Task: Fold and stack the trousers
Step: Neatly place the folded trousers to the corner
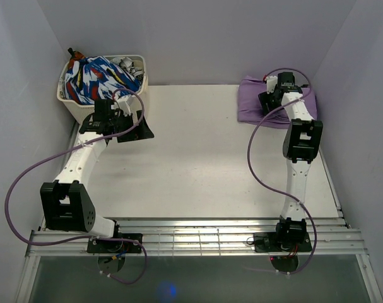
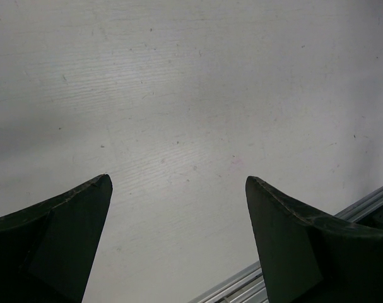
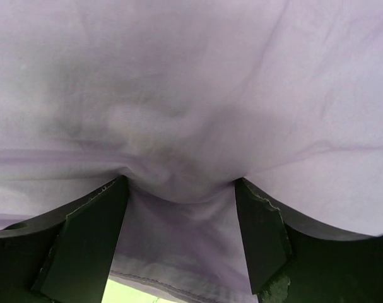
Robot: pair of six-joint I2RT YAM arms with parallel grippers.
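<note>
At the far right corner, the right gripper (image 3: 178, 186), jaws spread, presses into folded lilac cloth trousers (image 3: 191, 76), partly hiding them. The left gripper (image 2: 178, 180) hangs released above the white counter (image 2: 178, 82).

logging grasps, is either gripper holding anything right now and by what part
Left gripper: open, nothing held. Right gripper: its fingers straddle a pucker on top of the folded purple trousers; it is not clamped.

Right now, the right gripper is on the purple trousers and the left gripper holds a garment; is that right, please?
No: the left wrist view shows the left gripper open and empty over the table; the right gripper is on the purple trousers.
</note>
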